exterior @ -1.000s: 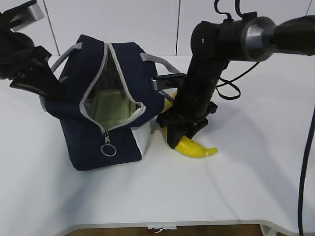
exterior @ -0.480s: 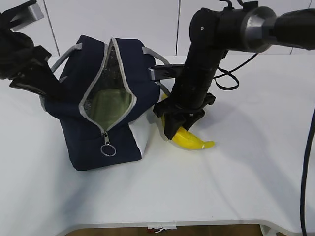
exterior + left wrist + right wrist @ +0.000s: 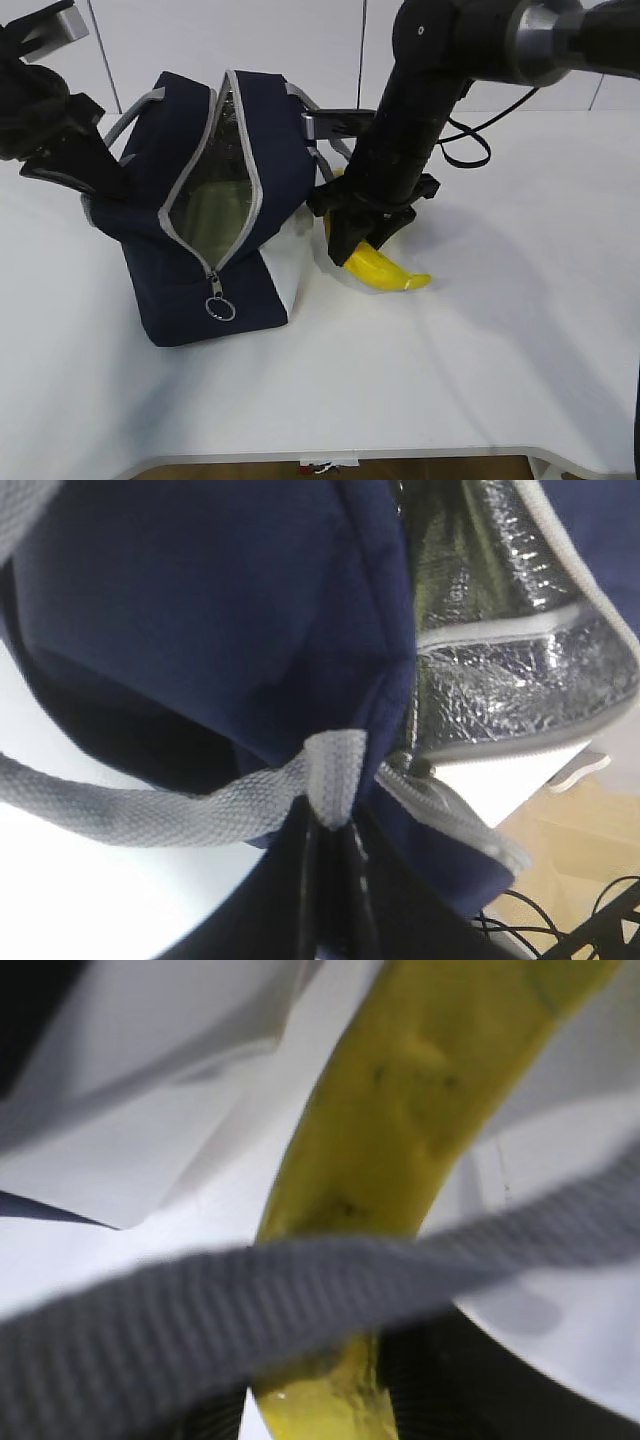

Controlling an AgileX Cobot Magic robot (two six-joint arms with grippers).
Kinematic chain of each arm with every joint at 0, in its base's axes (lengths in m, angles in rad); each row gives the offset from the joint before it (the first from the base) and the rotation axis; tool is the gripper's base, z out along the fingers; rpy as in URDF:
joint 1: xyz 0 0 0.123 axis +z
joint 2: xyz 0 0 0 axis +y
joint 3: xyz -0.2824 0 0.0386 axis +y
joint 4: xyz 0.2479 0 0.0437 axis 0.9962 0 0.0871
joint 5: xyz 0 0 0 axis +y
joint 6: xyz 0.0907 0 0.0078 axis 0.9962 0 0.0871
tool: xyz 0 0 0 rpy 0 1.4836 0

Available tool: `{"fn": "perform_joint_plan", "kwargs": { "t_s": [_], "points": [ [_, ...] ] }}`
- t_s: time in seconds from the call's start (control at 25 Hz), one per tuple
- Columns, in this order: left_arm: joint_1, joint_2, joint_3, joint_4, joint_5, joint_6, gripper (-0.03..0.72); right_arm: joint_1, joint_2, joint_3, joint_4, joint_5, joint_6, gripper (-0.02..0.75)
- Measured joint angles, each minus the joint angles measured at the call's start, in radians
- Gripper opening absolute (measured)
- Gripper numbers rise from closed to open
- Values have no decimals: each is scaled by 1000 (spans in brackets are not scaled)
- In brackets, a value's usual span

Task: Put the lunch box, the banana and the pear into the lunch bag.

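Note:
The navy lunch bag (image 3: 190, 280) stands left of centre with its zipper open. The pale green lid of the lunch box (image 3: 212, 212) shows inside it. My left gripper (image 3: 98, 182) is shut on the bag's grey strap handle (image 3: 335, 780) at the bag's far left side; silver lining (image 3: 500, 630) shows beside it. My right gripper (image 3: 358, 240) is shut on the yellow banana (image 3: 385, 272) and holds it low, just right of the bag's white end panel (image 3: 290, 270). In the right wrist view the banana (image 3: 420, 1110) runs between the fingers (image 3: 450, 1380). The pear is out of view.
The bag's other grey strap (image 3: 300, 1310) hangs across the right wrist view in front of the banana. The zipper's ring pull (image 3: 220, 305) dangles at the bag's front. The white table (image 3: 480, 380) stretches right and forward; its front edge is near.
My right gripper has moved up and left with the banana, closer to the bag. The bag's right flap has been pushed upright and the opening is narrower. The left arm holds still.

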Motion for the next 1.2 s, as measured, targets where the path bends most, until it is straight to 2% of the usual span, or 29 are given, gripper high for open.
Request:
{"fn": "perform_joint_plan", "kwargs": {
  "t_s": [0.56,1.2],
  "points": [
    [0,0,0,-10,-9,0,-1,0,-107,0,48,5,7,312],
    [0,0,0,-11,-11,0,-2,0,-258,0,48,20,11,312]
  ]
}}
